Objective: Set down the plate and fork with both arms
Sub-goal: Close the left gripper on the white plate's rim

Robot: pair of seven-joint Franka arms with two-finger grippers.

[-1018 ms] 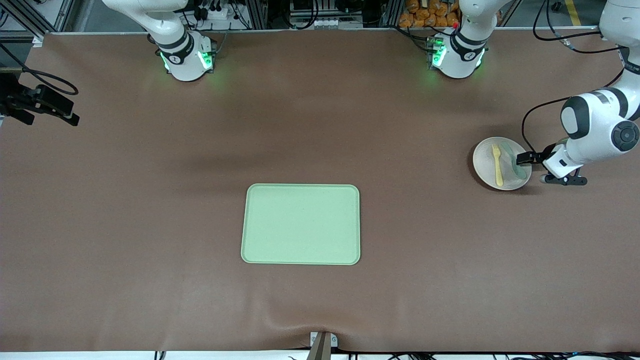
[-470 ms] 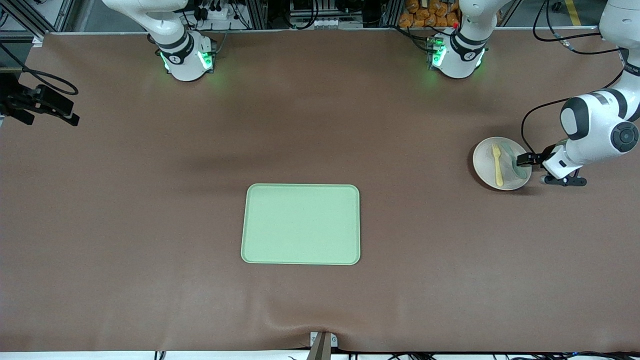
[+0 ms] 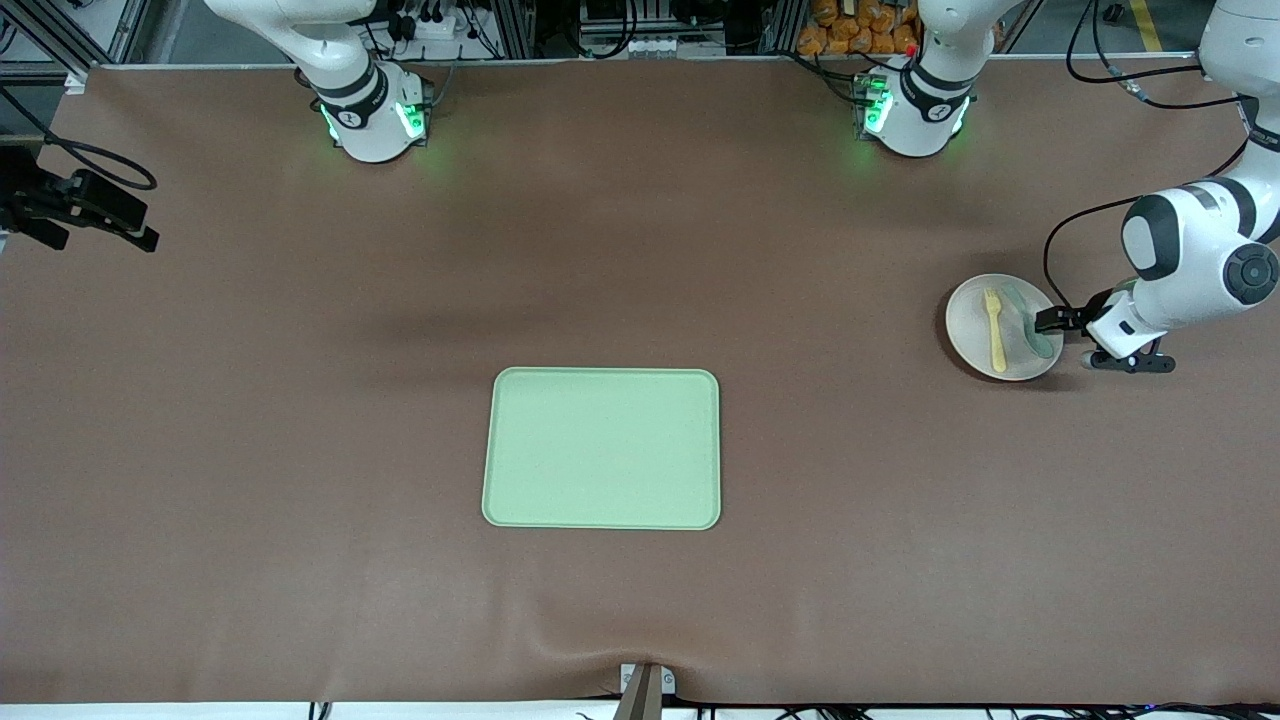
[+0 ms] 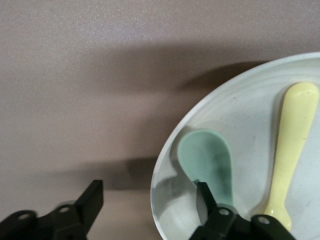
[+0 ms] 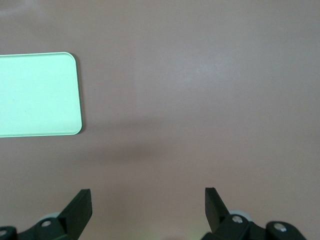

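Note:
The off-white plate (image 3: 968,325) lies near the left arm's end of the table. On it rest the pale-yellow fork (image 3: 993,330) and a teal spoon (image 3: 1030,325). My left gripper (image 3: 1043,321) is low at the plate's edge on the side toward the left arm's end, open. In the left wrist view the left gripper (image 4: 149,190) straddles the rim of the plate (image 4: 245,115): one finger is over the plate by the spoon (image 4: 207,160), the other over bare table. The fork (image 4: 292,150) lies past the spoon. My right gripper (image 5: 147,195) hangs open and empty above bare table.
A rectangular light-green tray (image 3: 600,450) lies mid-table, nearer the front camera; its corner (image 5: 35,95) shows in the right wrist view. My black right gripper (image 3: 75,205) sticks in at the right arm's end. Brown table surrounds the tray.
The left gripper has shifted very slightly at the plate's rim. The plate, fork, spoon and tray have not moved.

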